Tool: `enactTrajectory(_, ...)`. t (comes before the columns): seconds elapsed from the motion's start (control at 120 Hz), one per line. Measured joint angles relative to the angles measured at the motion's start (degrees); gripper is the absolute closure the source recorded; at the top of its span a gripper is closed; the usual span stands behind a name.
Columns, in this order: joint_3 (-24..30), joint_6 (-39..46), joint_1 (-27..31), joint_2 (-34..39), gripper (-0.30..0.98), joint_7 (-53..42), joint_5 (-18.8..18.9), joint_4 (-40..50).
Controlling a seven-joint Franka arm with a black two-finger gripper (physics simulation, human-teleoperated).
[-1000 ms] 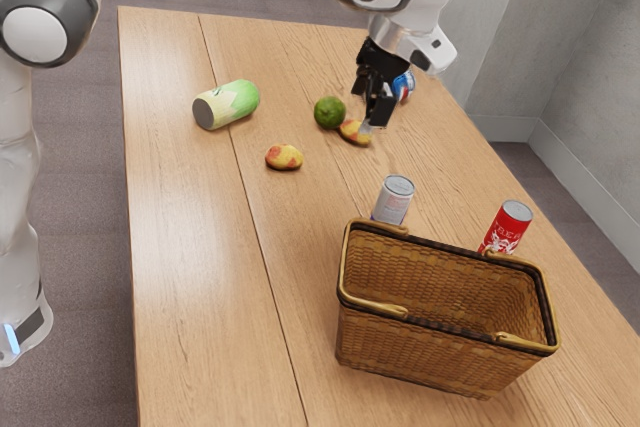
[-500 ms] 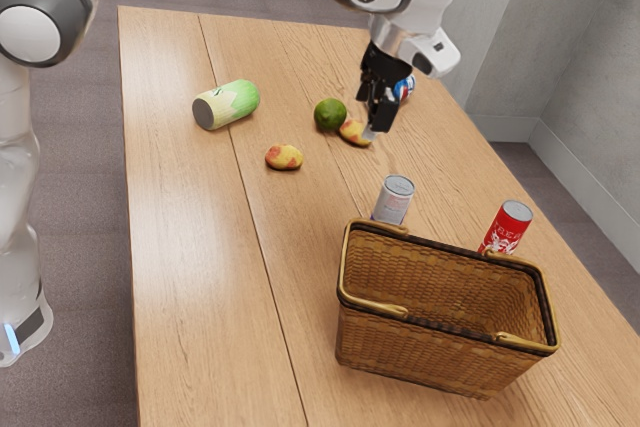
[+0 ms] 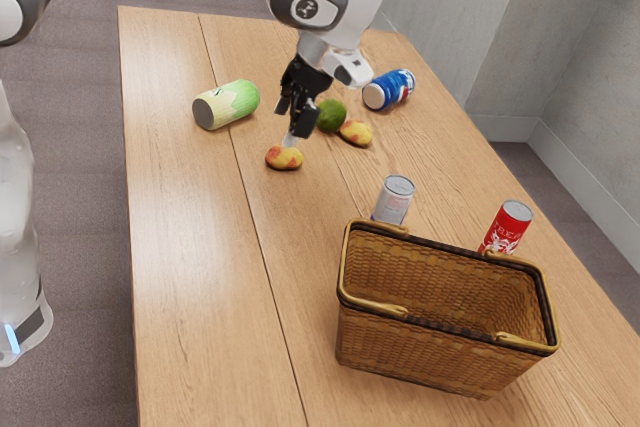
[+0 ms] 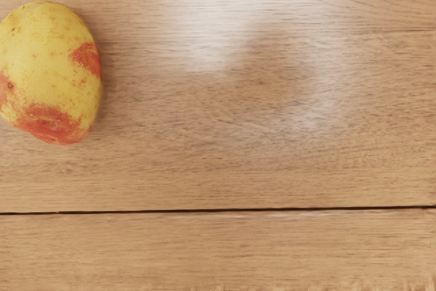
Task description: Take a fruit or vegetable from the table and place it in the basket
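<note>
Fruit on the table, just below the gripper.
It lies clear of the crack in the wood, and a tiny shift to the exterior view's left may be needed. How wide the gripper is opened cannot be told; nothing is seen held. The basket is set well apart, to that view's right.
</note>
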State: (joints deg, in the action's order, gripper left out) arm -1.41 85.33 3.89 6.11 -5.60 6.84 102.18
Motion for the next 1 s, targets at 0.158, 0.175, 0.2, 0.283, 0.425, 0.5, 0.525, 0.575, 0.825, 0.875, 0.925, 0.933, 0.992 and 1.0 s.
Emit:
enactTrajectory(0.158,-1.31,10.66,-5.02,8.73,0.00,-0.96,-0.98,15.90)
enactTrajectory(0.175,-1.47,11.50,-5.10,9.47,0.00,-1.05,-0.98,16.63)
enactTrajectory(0.2,-1.69,12.69,-5.16,10.47,0.00,-1.18,-0.95,17.56)
enactTrajectory(0.283,-2.32,15.91,-5.15,12.46,0.00,-1.57,-0.86,19.99)
enactTrajectory(0.425,-4.00,20.03,-4.76,12.88,0.00,-2.13,-0.72,22.38)
enactTrajectory(0.5,-4.59,22.08,-4.54,12.58,0.00,-2.40,-0.62,22.83)
enactTrajectory(0.525,-4.78,22.73,-4.52,12.55,0.00,-2.48,-0.60,22.96)
enactTrajectory(0.575,-4.97,23.81,-4.50,12.52,0.00,-2.63,-0.57,23.09)
enactTrajectory(0.825,-5.14,27.97,-3.45,11.25,0.00,-3.24,-0.59,24.42)
enactTrajectory(0.875,-5.34,28.75,-3.03,11.15,0.00,-3.33,-0.62,25.02)
enactTrajectory(0.925,-5.75,29.40,-2.73,11.11,0.00,-3.42,-0.64,25.29)
enactTrajectory(0.933,-5.80,29.49,-2.71,11.11,0.00,-3.43,-0.65,25.31)
enactTrajectory(0.992,-6.00,30.07,-2.61,11.08,0.00,-3.52,-0.66,25.66)
enactTrajectory(1.0,-6.03,30.14,-2.60,11.07,0.00,-3.53,-0.66,25.70)
